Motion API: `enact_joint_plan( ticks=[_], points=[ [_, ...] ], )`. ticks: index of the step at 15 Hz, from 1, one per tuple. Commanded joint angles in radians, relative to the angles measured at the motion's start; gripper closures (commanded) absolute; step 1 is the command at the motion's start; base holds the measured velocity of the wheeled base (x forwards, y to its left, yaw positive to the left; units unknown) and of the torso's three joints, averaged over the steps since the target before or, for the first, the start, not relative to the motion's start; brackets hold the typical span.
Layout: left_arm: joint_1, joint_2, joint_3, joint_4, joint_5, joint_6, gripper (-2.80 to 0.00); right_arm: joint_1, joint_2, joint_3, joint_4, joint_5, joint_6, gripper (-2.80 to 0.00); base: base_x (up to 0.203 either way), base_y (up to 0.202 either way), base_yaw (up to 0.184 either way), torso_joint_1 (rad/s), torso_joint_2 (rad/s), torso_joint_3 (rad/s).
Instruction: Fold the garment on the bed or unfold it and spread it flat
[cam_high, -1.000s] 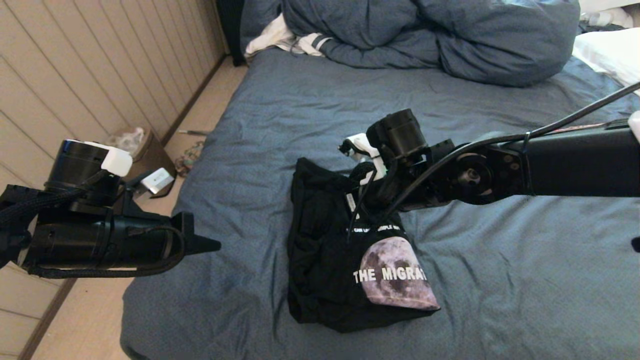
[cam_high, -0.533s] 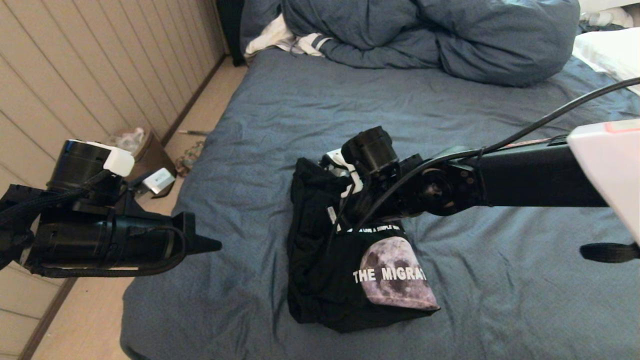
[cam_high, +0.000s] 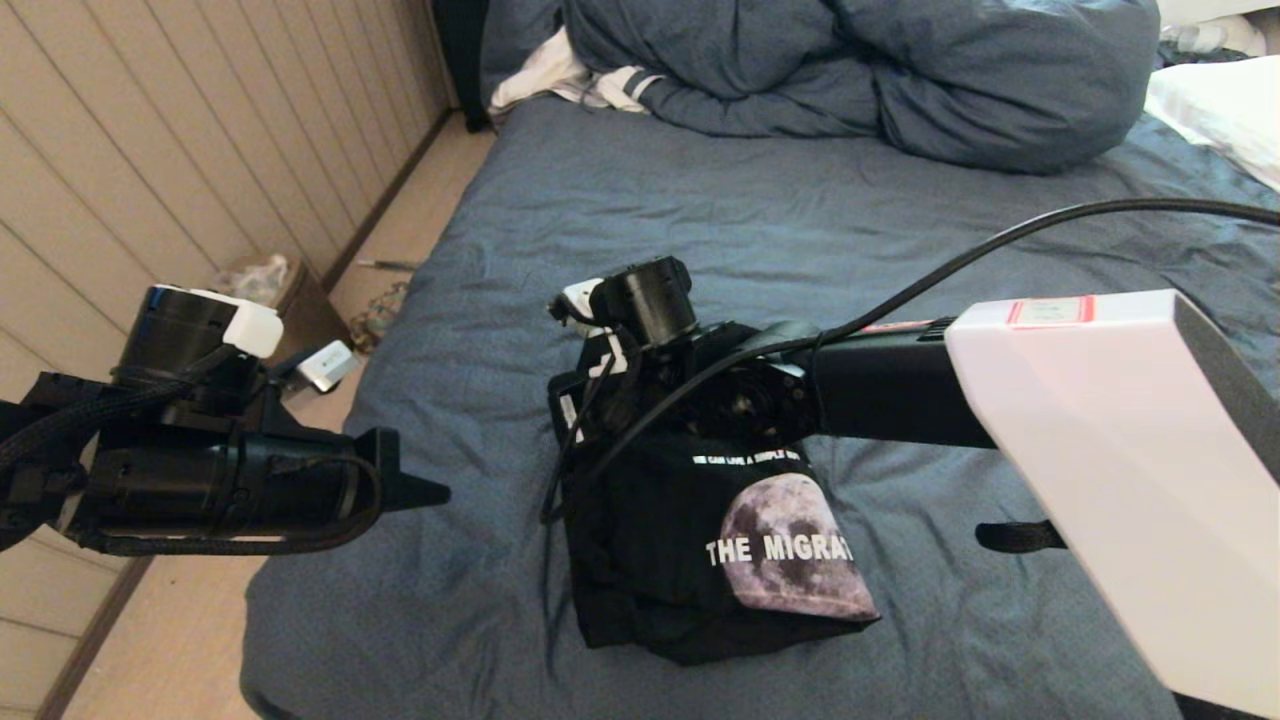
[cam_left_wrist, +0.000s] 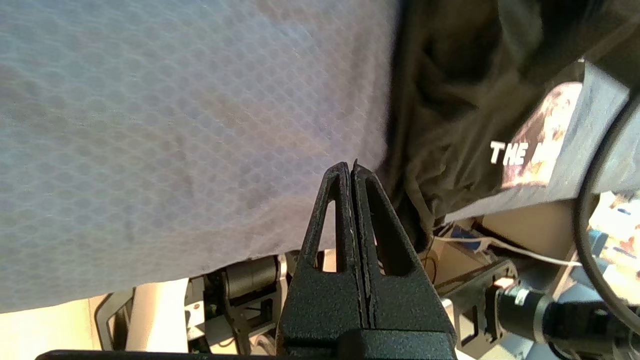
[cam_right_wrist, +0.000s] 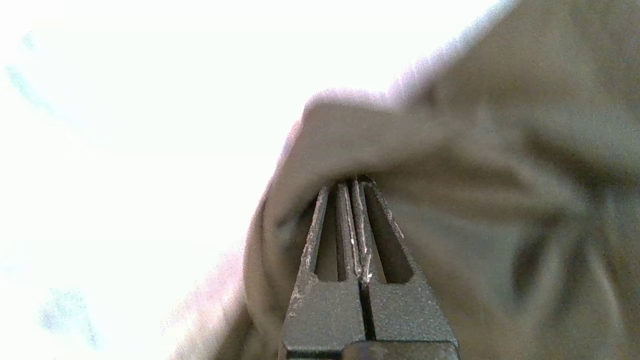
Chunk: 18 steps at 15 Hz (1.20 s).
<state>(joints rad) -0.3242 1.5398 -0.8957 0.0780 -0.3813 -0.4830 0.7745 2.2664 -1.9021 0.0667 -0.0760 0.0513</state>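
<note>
Lying mostly folded in a dark bundle, the garment (cam_high: 700, 540) sat on the bed (cam_high: 800, 230) toward its near edge, closer to the left side than the right, with the pale moon print (cam_high: 795, 550) and white lettering turned up on its near right part. The right gripper (cam_right_wrist: 354, 181) had its fingers pressed together, and in the right wrist view their tips were tucked under a fold of the shirt's cloth; whether any cloth was pinched between them could not be told. In the head view the right arm (cam_high: 890, 400) reached across from the right and covered the far part of the bundle, its white casing filling the near right corner of the view. The left gripper (cam_left_wrist: 351, 167) was pressed together on nothing, tilted downward, above the bed's left edge and pointing toward the shirt, well apart from it. At the far end of the bed lay a bulky blue duvet (cam_high: 850, 70), a white cloth with striped cuff (cam_high: 570, 80) beside it, and a white pillow (cam_high: 1220, 110) at the far right corner.
</note>
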Motion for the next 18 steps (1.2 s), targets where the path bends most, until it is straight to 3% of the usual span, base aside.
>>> enact_joint_plan(
  ticks=[1,7,10,12,13,15,18],
  points=[
    [-0.003,0.005,0.001,-0.003,-0.001,-0.003,0.00,0.039,0.042,-0.015,-0.061,-0.002,-0.005,0.00,0.000,0.000,0.000,0.000,0.00,0.000],
    [-0.003,-0.015,0.001,-0.004,0.002,0.001,0.00,0.056,-0.066,0.013,-0.056,-0.002,-0.007,0.00,0.000,0.000,0.000,0.000,0.00,0.000],
    [-0.003,-0.107,0.000,-0.004,0.014,0.008,0.00,0.036,-0.218,0.087,-0.049,-0.014,-0.010,0.00,0.000,0.000,0.000,0.000,0.00,0.000],
    [0.002,-0.224,-0.006,0.005,0.039,0.016,0.00,0.019,-0.358,0.150,-0.010,-0.071,-0.012,0.00,0.000,0.000,0.000,0.000,0.00,0.000],
    [0.012,-0.297,-0.008,0.019,0.078,0.034,0.00,0.010,-0.443,0.199,0.014,-0.109,-0.012,0.00,0.000,0.000,0.000,0.000,0.00,0.000],
    [0.034,-0.452,-0.005,0.084,0.223,0.115,0.00,-0.011,-0.629,0.341,0.037,-0.167,-0.012,0.00,0.000,0.000,0.000,0.000,0.00,0.000],
    [0.053,-0.737,-0.013,0.272,0.391,0.190,0.00,-0.042,-0.974,0.636,0.053,-0.241,-0.009,0.00,0.000,0.000,0.000,0.000,0.00,0.000]
  ],
)
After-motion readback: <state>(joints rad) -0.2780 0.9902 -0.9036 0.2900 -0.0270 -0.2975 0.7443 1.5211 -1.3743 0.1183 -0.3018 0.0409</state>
